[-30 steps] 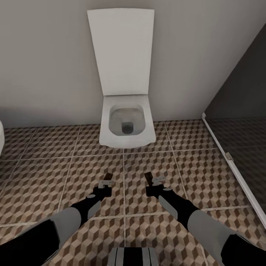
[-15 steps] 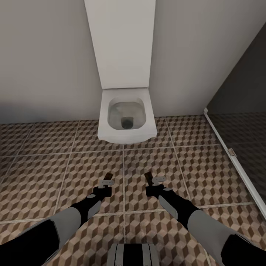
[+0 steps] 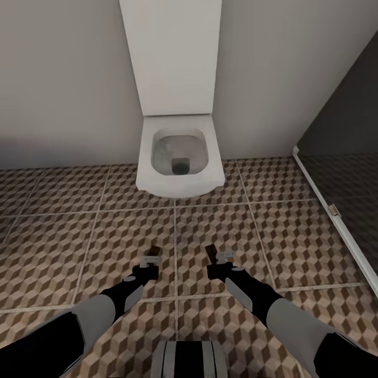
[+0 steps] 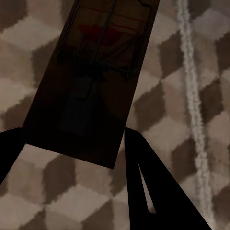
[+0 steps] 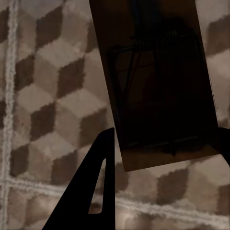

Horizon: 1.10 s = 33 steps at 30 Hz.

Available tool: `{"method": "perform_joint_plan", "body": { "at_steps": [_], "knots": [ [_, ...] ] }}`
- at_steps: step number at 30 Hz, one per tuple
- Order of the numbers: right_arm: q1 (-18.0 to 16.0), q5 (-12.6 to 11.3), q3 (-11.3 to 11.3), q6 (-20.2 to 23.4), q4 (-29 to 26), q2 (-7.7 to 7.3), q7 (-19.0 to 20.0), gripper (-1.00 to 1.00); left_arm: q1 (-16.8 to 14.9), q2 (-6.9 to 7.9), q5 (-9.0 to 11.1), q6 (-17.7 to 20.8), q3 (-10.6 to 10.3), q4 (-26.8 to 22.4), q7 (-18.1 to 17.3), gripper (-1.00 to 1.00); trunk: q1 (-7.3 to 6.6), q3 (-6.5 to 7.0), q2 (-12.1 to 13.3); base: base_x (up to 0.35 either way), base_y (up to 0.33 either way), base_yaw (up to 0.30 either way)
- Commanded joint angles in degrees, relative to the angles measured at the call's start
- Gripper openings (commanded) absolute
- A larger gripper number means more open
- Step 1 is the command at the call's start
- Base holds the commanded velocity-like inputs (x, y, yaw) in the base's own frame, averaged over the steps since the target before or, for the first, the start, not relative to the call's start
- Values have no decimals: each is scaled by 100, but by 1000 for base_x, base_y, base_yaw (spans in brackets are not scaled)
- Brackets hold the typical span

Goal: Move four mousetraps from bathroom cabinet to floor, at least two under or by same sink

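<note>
Nearest the toilet-facing trunk: left gripper closed on a mousetrap, right gripper closed on a second mousetrap; each board clamped at its near end between the fingers, long axis running out along the fingers toward the toilet. Both held above the bathroom floor, clear of the tiles, left one just left of the grout line leading to the toilet, right one just right of it. Judged: traps carried, none set down; sink not sighted from here, so a turn away from the toilet likely needed. Open tile left of the toilet; right of it a glass partition, limiting swing. Wall close behind the toilet.
</note>
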Motion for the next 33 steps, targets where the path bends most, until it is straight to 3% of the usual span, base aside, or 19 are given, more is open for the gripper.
{"method": "perform_joint_plan", "body": {
  "at_steps": [1,5,12,33],
  "knots": [
    [-6,-55,47,13,-16,-7,-59,-100,-2,0,8,-11,-49,-3,41,-100,21,-29,-43,0,0,0],
    [-6,-57,47,13,-16,-7,-59,-100,-2,0,8,-11,-49,-3,41,-100,109,-128,-204,0,0,0],
    [-6,-58,47,13,-16,-7,-59,-100,-2,0,8,-11,-49,-3,41,-100,127,-331,-213,0,0,0],
    [-6,-58,47,13,-16,-7,-59,-100,-2,0,8,-15,-49,-3,41,-100,127,-380,-213,0,0,0]
  ]
}}
